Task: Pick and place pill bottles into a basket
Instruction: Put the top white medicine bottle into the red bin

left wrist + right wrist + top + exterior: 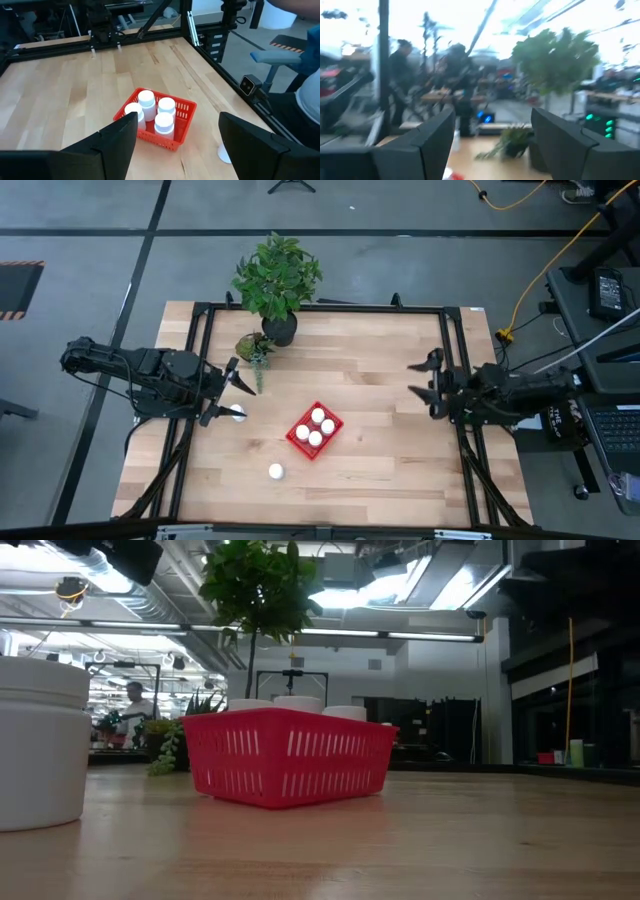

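The red basket [315,430] stands at mid-table and holds several white pill bottles [165,122], upright. It also shows in the low view [290,755]. One loose bottle [275,471] stands on the table nearer the front edge, and it looms at the left of the low view [40,740]. Another bottle [237,413] sits just past the near fingertip of my left gripper [222,392] and is out of sight in the left wrist view [225,152]. My left gripper [177,130] is open and empty, left of the basket. My right gripper [428,387] is open and empty at the table's right edge.
A tall potted plant [278,290] stands at the table's far edge. A small trailing plant [255,348] sits just beyond my left gripper. The dark frame rails [452,360] run along the table's sides. Bare wood [390,460] lies right of the basket.
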`<state>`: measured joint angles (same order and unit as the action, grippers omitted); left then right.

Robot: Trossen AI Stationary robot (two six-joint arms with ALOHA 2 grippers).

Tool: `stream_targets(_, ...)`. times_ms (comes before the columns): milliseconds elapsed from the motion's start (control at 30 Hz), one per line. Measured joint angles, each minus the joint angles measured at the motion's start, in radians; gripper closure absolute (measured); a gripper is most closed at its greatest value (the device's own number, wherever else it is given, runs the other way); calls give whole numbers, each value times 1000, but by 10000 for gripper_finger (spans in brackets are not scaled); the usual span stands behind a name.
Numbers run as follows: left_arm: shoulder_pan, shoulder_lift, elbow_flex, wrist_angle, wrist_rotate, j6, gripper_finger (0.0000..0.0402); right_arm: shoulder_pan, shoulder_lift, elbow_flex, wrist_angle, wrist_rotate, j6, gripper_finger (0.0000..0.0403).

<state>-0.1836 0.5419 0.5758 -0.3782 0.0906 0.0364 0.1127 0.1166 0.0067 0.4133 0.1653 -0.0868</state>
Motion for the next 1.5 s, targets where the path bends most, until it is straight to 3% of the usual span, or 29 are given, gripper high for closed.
stream_targets(167,0,0,0,0,0,2,130,-49,-117,0,3,2,0,139)
stream_targets(600,0,0,0,1,-5,11,130,-58,-106,1,14,2,0,139)
stream_targets(867,0,0,0,1,-8,29,130,-58,-107,1,-369,-4,-1,139)
stream_targets(1500,0,5,0,74,7,32,130,-58,-90,0,-361,-19,0,139)
